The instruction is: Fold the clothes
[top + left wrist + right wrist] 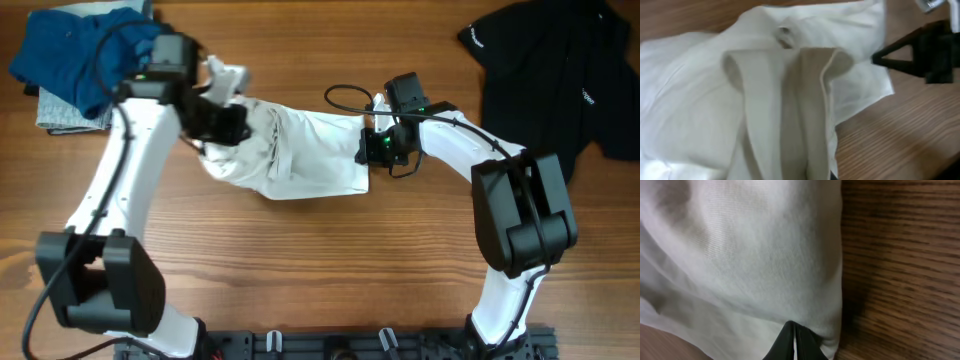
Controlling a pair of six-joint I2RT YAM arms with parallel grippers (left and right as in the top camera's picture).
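Right fingers [785,341] clamp the crumpled white garment [300,155] by its edge; left fingers hidden, grip unclear.

A robotics lab bench — two white-and-black robot arms [125,190] [460,135] rise from a black mounting rail [330,345] edging a brown wood-grain tabletop [300,260] strewn with a white cloth garment [310,160], a blue garment [70,55] and a black garment [560,60].
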